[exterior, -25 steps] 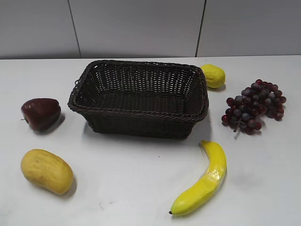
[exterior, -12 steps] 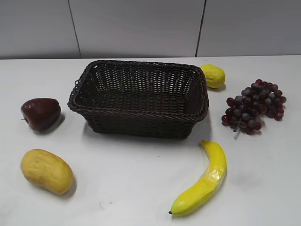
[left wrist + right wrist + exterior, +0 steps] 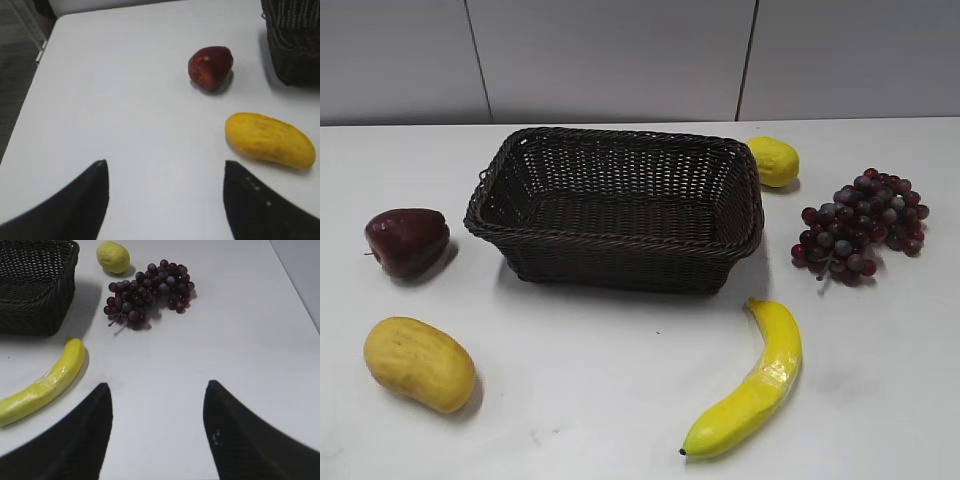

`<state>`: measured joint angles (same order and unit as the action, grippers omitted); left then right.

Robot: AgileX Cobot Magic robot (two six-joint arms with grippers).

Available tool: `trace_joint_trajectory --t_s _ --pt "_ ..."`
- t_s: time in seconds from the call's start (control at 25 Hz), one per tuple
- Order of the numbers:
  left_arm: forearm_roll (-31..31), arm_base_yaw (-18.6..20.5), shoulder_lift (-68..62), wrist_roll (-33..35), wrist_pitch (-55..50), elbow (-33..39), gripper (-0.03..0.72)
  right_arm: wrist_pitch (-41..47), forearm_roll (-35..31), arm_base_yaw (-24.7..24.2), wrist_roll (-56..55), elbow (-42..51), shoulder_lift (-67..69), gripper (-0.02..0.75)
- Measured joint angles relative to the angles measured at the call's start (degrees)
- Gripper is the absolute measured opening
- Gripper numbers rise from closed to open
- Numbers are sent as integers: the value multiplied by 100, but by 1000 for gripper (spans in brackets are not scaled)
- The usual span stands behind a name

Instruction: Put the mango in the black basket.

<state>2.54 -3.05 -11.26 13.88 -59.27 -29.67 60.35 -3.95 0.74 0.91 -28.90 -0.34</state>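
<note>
Matt speckled mango [image 3: 419,363], woven wicker black basket [image 3: 617,205], glossy banana [image 3: 754,385]

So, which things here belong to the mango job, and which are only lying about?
Belong to the job:
mango
black basket
left gripper, open, nearest the mango

Only lying about:
apple
lemon
grapes
banana

The black basket [image 3: 616,208] stands in the middle of the white table [image 3: 610,390], toward the far side, and holds nothing. The mango [image 3: 419,363] lies near left, well apart from the basket. A dark red apple [image 3: 406,240] sits farther back on the left. A lemon [image 3: 774,161] rests just beside the basket's far right corner. Purple grapes [image 3: 860,226] lie at right, and a banana [image 3: 752,382] curves near right.
</note>
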Motion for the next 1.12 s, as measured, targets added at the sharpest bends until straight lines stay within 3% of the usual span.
trace_joint_trajectory --t_s 0.32,0.52,1.12 --pt "272 0 -1168 1317 726 -321 540 0 0 0 0 0 0 449" --pt "571 -94 -1824 2704 1001 -349 540 0 0 0 0 0 0 449" --pt "272 -2330 -3993 4680 871 -385 540 0 0 0 0 0 0 449"
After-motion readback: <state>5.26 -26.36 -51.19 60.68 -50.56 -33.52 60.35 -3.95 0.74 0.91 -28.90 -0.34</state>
